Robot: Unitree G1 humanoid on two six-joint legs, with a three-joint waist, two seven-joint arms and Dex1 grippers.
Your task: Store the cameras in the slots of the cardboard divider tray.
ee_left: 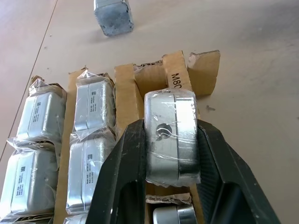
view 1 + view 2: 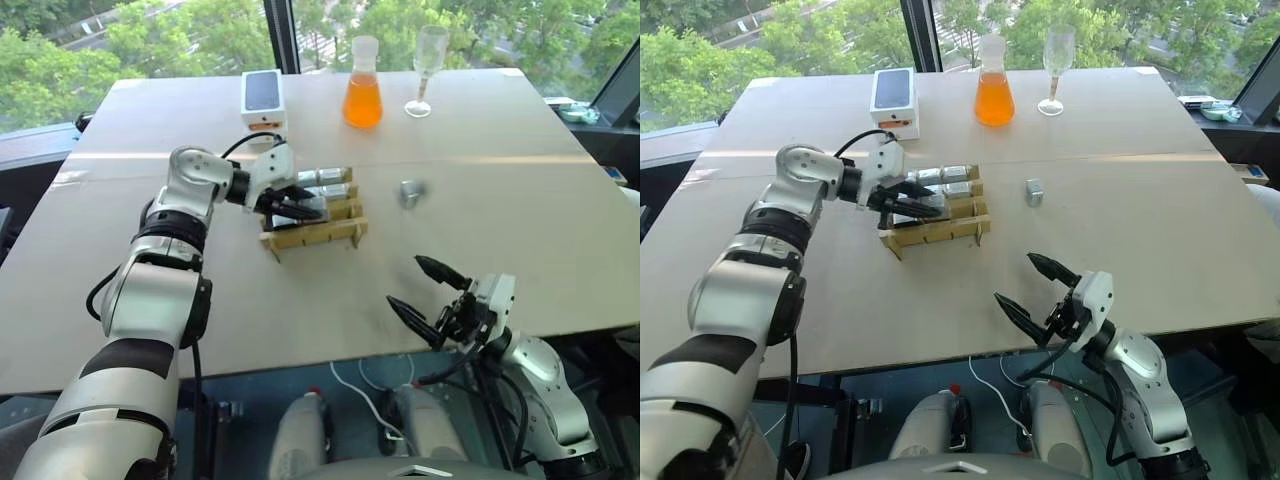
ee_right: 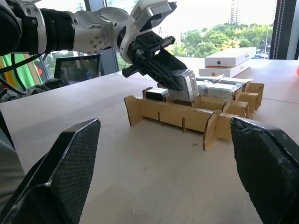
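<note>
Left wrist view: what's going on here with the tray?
The left pincer is shut on a plastic-wrapped camera, holding it over the cardboard divider tray. Several wrapped cameras already sit in slots. One loose camera lies on the table beside the tray. The right pincer is open near the table's front edge, holding nothing.

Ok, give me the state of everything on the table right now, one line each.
left gripper: shut on a wrapped camera over the cardboard divider tray
right gripper: open, empty
cardboard divider tray: partly filled with wrapped cameras
loose camera: on the table, outside the tray
flask: upright, holding orange liquid
glass: upright, empty
phone box: closed
</note>
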